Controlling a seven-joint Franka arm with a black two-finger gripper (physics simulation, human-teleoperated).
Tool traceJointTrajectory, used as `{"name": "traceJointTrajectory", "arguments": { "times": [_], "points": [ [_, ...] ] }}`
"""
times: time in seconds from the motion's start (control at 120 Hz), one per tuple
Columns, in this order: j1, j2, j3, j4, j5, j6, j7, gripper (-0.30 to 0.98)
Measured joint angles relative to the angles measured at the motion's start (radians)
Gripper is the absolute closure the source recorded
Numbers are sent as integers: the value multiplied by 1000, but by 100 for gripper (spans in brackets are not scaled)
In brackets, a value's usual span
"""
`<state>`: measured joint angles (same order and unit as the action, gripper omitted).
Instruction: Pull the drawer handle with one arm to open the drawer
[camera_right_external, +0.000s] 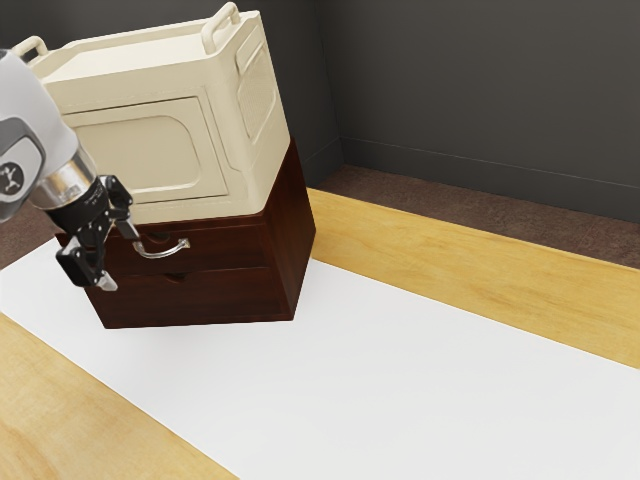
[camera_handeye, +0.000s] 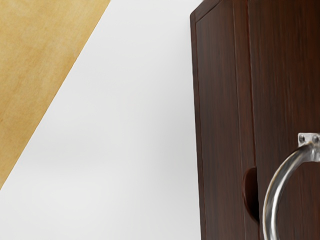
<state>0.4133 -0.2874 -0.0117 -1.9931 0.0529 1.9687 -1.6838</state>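
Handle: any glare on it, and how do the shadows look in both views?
Wrist view: bright streaks along the handle, soft grey shading on the white sheet beside the cabinet, deep shadow in the notch. Exterior view: small glints on the handle, the box paler on top than in front.

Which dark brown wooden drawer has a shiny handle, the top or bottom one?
The top drawer: its front has a curved silver metal handle. The bottom drawer has only a notch at its upper edge.
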Motion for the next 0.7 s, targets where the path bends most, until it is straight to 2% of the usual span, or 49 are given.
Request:
{"name": "traceJointTrajectory", "arguments": {
  "times": [0.7],
  "points": [
    [-7, 57, -3, -26, 0, 122, -46, 1]
  ]
}}
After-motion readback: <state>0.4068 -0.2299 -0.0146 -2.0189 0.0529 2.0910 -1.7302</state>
